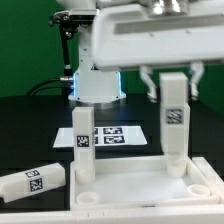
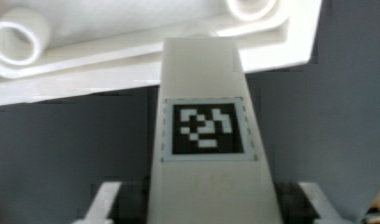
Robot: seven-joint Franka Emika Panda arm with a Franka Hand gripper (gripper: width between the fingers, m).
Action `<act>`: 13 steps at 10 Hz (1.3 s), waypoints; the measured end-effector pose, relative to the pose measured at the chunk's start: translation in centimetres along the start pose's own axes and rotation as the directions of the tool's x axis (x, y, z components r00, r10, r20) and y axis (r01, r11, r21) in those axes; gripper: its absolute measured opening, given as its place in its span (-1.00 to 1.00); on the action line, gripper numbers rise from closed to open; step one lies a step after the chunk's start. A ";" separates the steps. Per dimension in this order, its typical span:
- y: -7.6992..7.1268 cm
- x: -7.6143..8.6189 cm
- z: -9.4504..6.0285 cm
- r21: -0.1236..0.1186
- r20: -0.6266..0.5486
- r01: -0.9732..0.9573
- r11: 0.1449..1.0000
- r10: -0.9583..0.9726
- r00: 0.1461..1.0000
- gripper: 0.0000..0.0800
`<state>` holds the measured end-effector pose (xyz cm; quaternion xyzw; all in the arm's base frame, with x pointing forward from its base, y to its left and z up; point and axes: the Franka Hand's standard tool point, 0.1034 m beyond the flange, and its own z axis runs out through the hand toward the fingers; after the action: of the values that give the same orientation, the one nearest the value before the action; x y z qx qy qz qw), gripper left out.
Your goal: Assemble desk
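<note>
My end effector (image 1: 173,92) hangs at the upper right of the exterior view. Its two fingers (image 1: 150,88) are clamped on the upper part of a white desk leg, the held leg (image 1: 174,125), which stands upright with its black-and-white tag facing the camera. The lower end of this leg hangs in the air in front of the far corner of the desk top (image 1: 140,196) on the exterior view's right.

The desk top lies flat on the black worktop (image 1: 30,120) at the front of the scene, and round sockets (image 1: 200,188) show at its corners. A second leg (image 1: 82,150) stands upright at the desk top's far corner on the exterior view's left. A third leg (image 1: 35,181) lies on its side on the worktop, just beside the desk top on that same side. The marker board (image 1: 105,134) lies flat behind the desk top, between the two upright legs.

In the wrist view, the end effector (image 2: 208,205) has one of its fingers (image 2: 109,203) on either side of the held leg (image 2: 208,110), whose tag faces the lens. Beyond the leg's far end lies the desk top (image 2: 116,72), with two ring sockets (image 2: 18,40) showing.
</note>
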<state>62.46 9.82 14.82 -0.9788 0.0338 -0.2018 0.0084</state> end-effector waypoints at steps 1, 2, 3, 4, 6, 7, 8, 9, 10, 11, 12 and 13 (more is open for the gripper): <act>-1.4 -0.5 0.6 0.009 -0.014 0.012 1.000 -0.012 1.000 -0.29; -1.5 -0.3 0.6 0.019 -0.037 -0.020 1.000 0.021 0.999 -0.29; -1.4 -0.3 0.6 0.018 -0.034 -0.016 1.000 0.017 0.999 -0.29; -1.4 -0.4 0.7 0.017 -0.033 -0.016 1.000 0.017 0.999 -0.29; -2.1 -1.2 1.6 0.014 -0.025 0.008 1.000 -0.008 1.000 -0.29; -2.0 -1.5 1.9 0.009 -0.018 0.020 1.000 -0.019 1.000 -0.29; -2.0 -1.7 2.1 0.008 -0.015 0.019 1.000 -0.019 1.000 -0.29; -2.1 -1.7 2.1 0.008 -0.015 0.018 1.000 -0.018 1.000 -0.29; -2.1 -1.7 2.1 0.008 -0.015 0.018 1.000 -0.017 1.000 -0.29; -2.0 -1.6 2.2 0.008 -0.016 0.017 1.000 -0.016 1.000 -0.29; -2.0 -1.5 2.3 0.008 -0.021 0.017 1.000 -0.017 1.000 -0.29; -1.9 -1.4 2.3 0.008 -0.032 0.018 1.000 -0.017 0.999 -0.29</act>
<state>62.25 11.84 12.19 -0.9757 0.0245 -0.2174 0.0101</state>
